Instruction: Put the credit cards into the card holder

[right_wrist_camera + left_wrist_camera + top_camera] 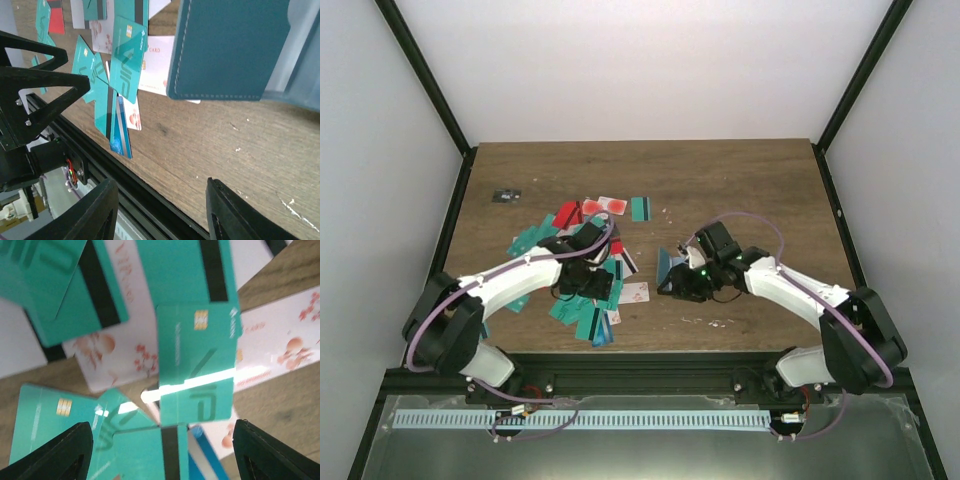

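Top view. The credit cards [582, 318] lie in a loose overlapping heap on the left-centre of the table [740, 180], with some strays toward the far left. The left gripper [592, 277] is down over the heap. The card holder [665, 266] sits right of the heap, just beside the right gripper [680, 285], and looks tilted up on an edge.

Left wrist view. Handling judgement: the cards are thin, light, stiff and glossy, and they lie flat on one another, so there is little to bite. Best purchase is likely a long edge that overhangs a neighbour; the teal chip card [197, 365] shows such an edge. They may slide rather than lift. The fingers [70, 455] stand wide apart with nothing between them, only cards underneath. Contact with the cards: cannot tell.

Right wrist view. The card holder [227, 50] is at the far right, well beyond the fingertips, with a stitched outer face and a pale inner flap at the right. It is probably light and floppy at the fold, so I would grip one cover near the spine. The right jaws are partly apart with bare wood between them and clamp nothing visible. What props the holder up, I cannot tell.
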Controlling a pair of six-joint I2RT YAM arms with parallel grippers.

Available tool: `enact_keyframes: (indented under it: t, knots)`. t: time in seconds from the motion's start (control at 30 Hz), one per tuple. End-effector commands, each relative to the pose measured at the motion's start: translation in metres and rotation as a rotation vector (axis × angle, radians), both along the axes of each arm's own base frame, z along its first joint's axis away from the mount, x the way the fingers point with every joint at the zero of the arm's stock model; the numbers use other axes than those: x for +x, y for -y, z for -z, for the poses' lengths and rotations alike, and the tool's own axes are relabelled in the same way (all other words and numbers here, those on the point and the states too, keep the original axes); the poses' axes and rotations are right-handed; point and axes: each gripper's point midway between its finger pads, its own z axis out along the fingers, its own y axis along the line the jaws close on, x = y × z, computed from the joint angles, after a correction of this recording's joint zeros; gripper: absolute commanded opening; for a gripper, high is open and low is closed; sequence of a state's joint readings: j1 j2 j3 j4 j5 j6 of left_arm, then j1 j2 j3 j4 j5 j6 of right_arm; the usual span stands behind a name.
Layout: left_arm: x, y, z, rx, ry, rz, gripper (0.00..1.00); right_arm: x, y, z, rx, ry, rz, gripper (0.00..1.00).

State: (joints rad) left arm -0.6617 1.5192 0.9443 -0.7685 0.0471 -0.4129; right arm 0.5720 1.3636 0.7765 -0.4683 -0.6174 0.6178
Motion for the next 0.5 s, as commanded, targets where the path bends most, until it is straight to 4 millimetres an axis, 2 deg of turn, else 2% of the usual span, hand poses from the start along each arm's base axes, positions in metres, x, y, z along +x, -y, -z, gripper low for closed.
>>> enact_keyframes:
  t: [0.0,0.17,0.3,0.47]
  knots:
    - [-0.033,-0.021,0.011,0.033,-0.093,-0.051,0.78,-0.005,-0.008,-0.01,0.083,0.001,0.004,0.5]
    - [-0.046,-0.021,0.014,0.02,-0.143,-0.068,0.8,-0.007,-0.007,-0.008,0.085,-0.014,0.01,0.5]
    - [-0.06,-0.025,0.028,0.03,-0.214,-0.093,0.8,-0.008,-0.005,-0.012,0.084,-0.01,0.02,0.51]
    - [-0.063,-0.021,0.037,0.024,-0.24,-0.11,0.8,-0.015,-0.001,-0.009,0.078,-0.022,0.021,0.51]
